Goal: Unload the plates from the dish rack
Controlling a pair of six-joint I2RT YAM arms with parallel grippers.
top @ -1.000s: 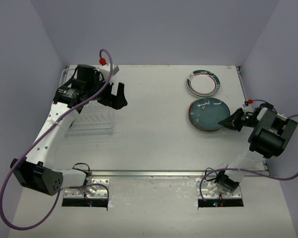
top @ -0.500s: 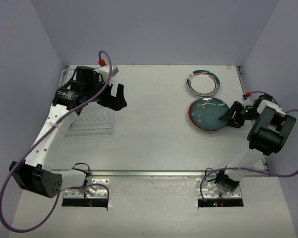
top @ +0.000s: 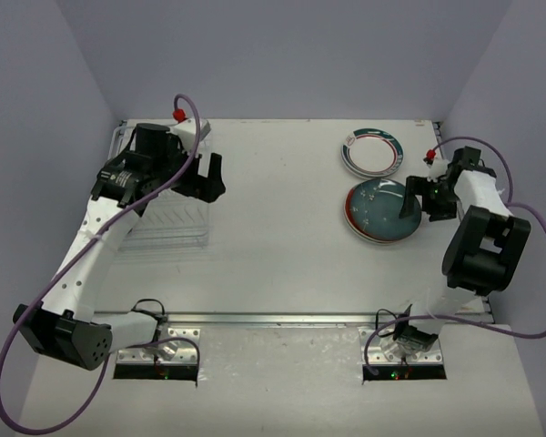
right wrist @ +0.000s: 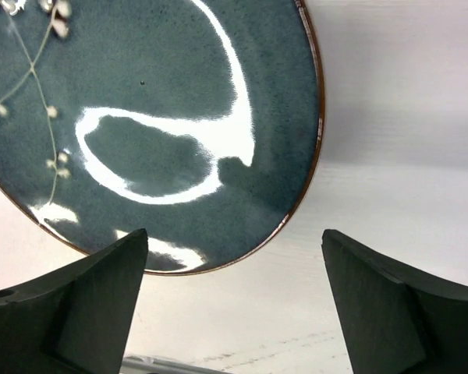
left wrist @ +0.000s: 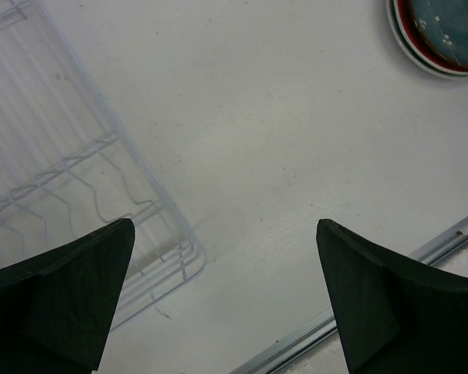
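Note:
The wire dish rack [top: 159, 218] stands at the left of the table, and I see no plate in it; its corner shows in the left wrist view [left wrist: 70, 171]. My left gripper [top: 203, 185] hovers open over the rack's right edge [left wrist: 225, 230], with nothing between its fingers. A teal-blue plate [top: 380, 208] lies on top of a red-rimmed plate [top: 349, 221] at the right. Behind them lies a white plate with a dark green rim [top: 373, 151]. My right gripper [top: 419, 200] is open just off the teal plate's right edge [right wrist: 156, 117], its fingertips [right wrist: 234, 238] apart from the plate.
Grey walls close in the table on the left, back and right. A metal rail [top: 300, 319] runs along the near edge between the arm bases. The red-rimmed stack shows at the upper right in the left wrist view [left wrist: 437, 47].
The right gripper has opened and let go of the teal plate, which now lies flat on the stack; its wrist swung toward the back. The left arm shifted slightly.

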